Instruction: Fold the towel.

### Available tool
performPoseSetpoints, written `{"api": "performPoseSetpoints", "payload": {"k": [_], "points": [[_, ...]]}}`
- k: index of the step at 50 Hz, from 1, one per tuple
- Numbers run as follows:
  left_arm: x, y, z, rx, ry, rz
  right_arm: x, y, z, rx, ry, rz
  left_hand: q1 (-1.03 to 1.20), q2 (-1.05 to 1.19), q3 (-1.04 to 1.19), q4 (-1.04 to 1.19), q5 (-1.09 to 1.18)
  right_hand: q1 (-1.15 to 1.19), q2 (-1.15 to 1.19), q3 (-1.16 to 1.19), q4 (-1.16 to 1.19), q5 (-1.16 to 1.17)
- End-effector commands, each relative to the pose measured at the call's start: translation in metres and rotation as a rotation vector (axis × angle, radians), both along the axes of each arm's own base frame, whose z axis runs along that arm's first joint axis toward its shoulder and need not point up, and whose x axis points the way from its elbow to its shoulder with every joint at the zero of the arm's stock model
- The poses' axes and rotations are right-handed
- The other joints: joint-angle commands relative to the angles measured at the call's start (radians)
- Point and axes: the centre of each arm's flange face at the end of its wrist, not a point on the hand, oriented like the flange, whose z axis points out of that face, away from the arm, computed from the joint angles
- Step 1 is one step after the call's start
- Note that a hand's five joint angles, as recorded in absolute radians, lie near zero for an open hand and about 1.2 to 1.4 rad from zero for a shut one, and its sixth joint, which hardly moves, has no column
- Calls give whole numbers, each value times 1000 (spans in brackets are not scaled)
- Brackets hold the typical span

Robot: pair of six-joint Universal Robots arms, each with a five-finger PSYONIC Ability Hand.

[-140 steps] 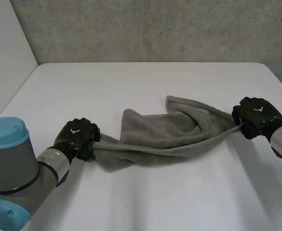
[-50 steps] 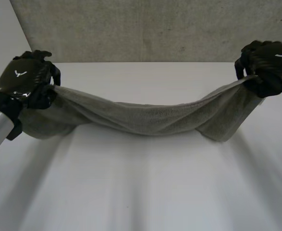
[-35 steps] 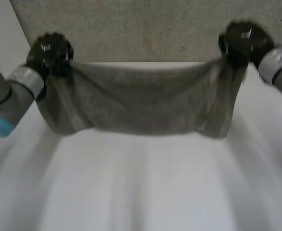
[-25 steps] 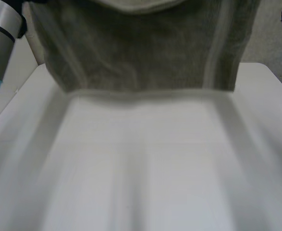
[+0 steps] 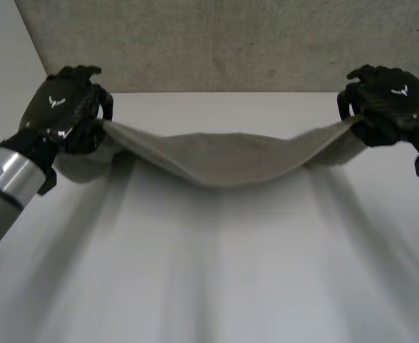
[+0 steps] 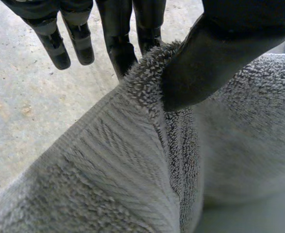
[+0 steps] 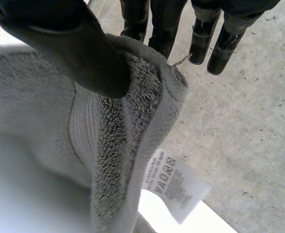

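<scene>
So the grey towel (image 5: 220, 158) is hanging stretched between both hands, sagging in the middle over the white table (image 5: 216, 286). Left hand (image 5: 61, 113) is pinching one end with thumb against fingers, right hand (image 5: 389, 107) is pinching the other, care label (image 7: 176, 185) dangling right below.

Grey terry towel (image 5: 223, 153) w/ ribbed band by the hem, white care label (image 7: 176, 184) at one corner. Up off the table (image 5: 216, 286), strung side to side toward its far edge, both end corners raised. Middle sags in a shallow curve; loose cloth hangs below each end.
</scene>
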Motion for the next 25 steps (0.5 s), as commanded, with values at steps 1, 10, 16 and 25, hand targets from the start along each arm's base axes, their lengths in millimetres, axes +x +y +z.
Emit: {"api": "performPoseSetpoints", "payload": {"k": [1, 10, 16, 25], "points": [[12, 42, 0, 4, 0, 4, -19, 25, 7, -29, 18, -38, 96, 48, -52, -59, 66, 68, 65, -44, -76, 52], [21, 52, -7, 23, -12, 24, -32, 31, 1, 24, 44, -7, 96, 48, -52, -59, 66, 68, 65, -44, -76, 52], [18, 28, -24, 89, -38, 9, -36, -3, -17, 69, 75, -12, 96, 48, -52, -59, 66, 68, 65, -44, -76, 52], [-10, -36, -74, 149, -211, -61, -19, -49, -58, 177, 199, -50, 96, 48, -52, -59, 66, 68, 65, -44, -76, 52]]}}
